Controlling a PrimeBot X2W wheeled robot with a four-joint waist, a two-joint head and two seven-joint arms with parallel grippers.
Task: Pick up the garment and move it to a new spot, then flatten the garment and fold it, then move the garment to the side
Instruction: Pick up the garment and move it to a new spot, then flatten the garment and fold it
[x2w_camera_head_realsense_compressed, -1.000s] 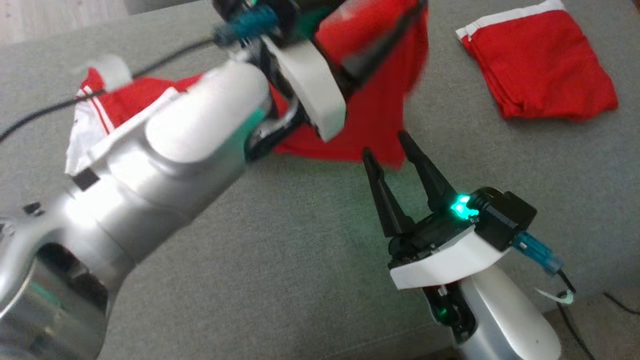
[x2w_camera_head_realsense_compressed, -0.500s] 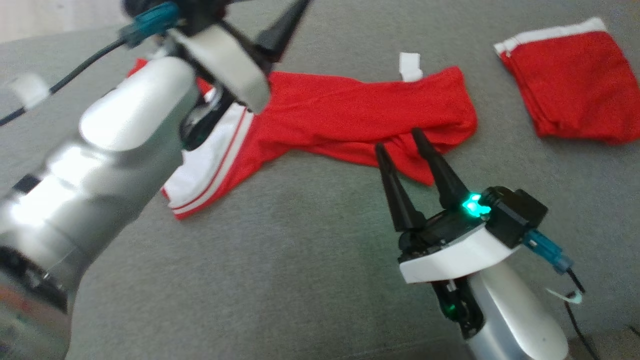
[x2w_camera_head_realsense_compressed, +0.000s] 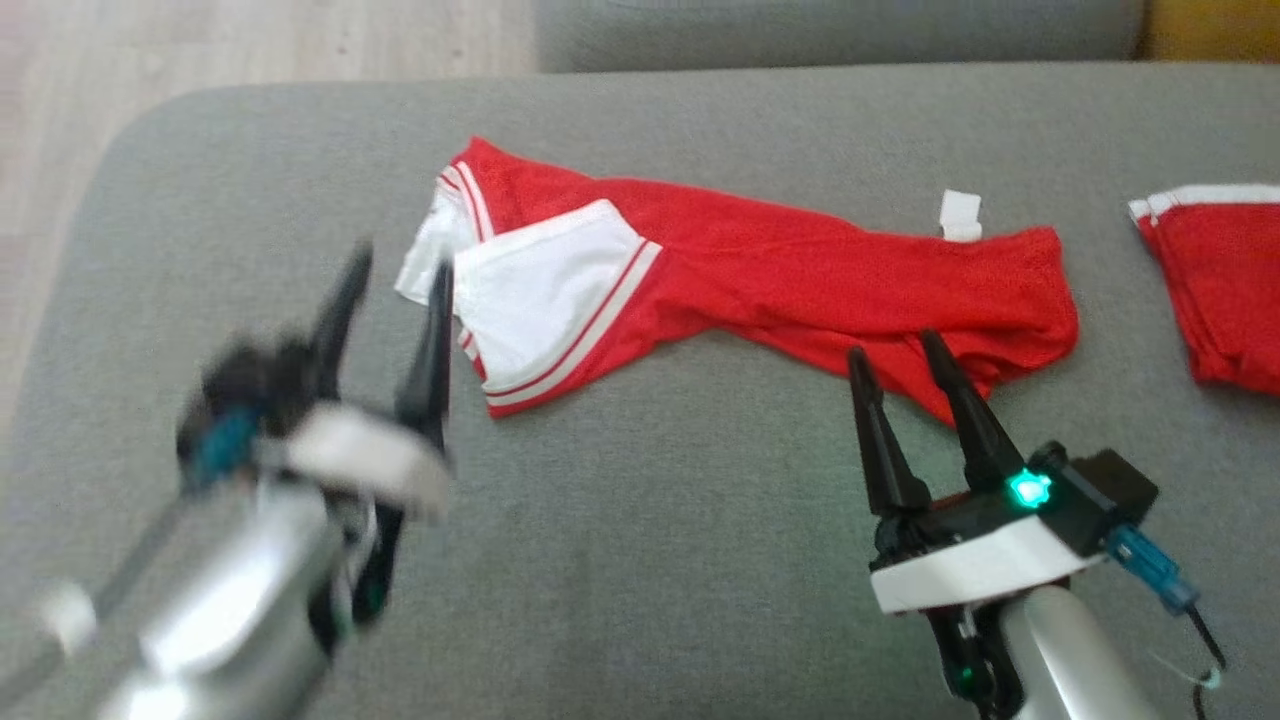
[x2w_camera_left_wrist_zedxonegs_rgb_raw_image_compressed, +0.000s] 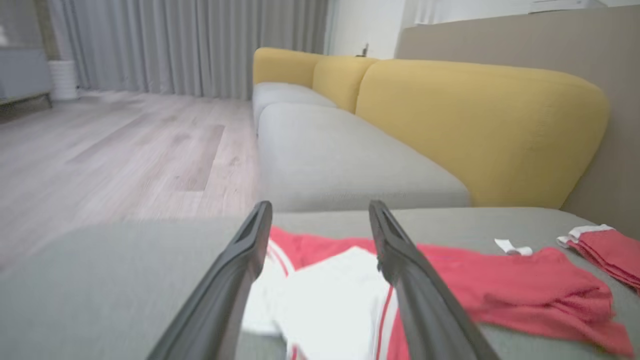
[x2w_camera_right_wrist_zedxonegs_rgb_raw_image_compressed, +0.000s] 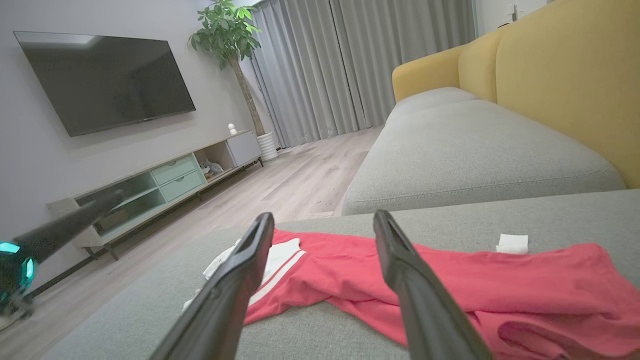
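Observation:
The garment (x2w_camera_head_realsense_compressed: 760, 285) is a red piece with white panels and striped trim, lying crumpled in a long band across the grey cushion (x2w_camera_head_realsense_compressed: 640, 540). It also shows in the left wrist view as the garment (x2w_camera_left_wrist_zedxonegs_rgb_raw_image_compressed: 500, 285) and in the right wrist view as the garment (x2w_camera_right_wrist_zedxonegs_rgb_raw_image_compressed: 450, 285). My left gripper (x2w_camera_head_realsense_compressed: 400, 275) stands open just left of its white end, blurred, with nothing between the fingers. My right gripper (x2w_camera_head_realsense_compressed: 895, 350) is open at the near edge of the red end, holding nothing.
A second red piece with white trim (x2w_camera_head_realsense_compressed: 1215, 295) lies folded at the cushion's right. A small white tag (x2w_camera_head_realsense_compressed: 960, 215) sits at the garment's far edge. Wood floor (x2w_camera_head_realsense_compressed: 250, 45) lies beyond the cushion's rounded left corner. A yellow sofa back (x2w_camera_left_wrist_zedxonegs_rgb_raw_image_compressed: 480, 130) rises behind.
The left gripper let go of the garment, which dropped flat onto the cushion, and the left arm pulled back down to the left. The head camera shifted too. The right gripper stayed open.

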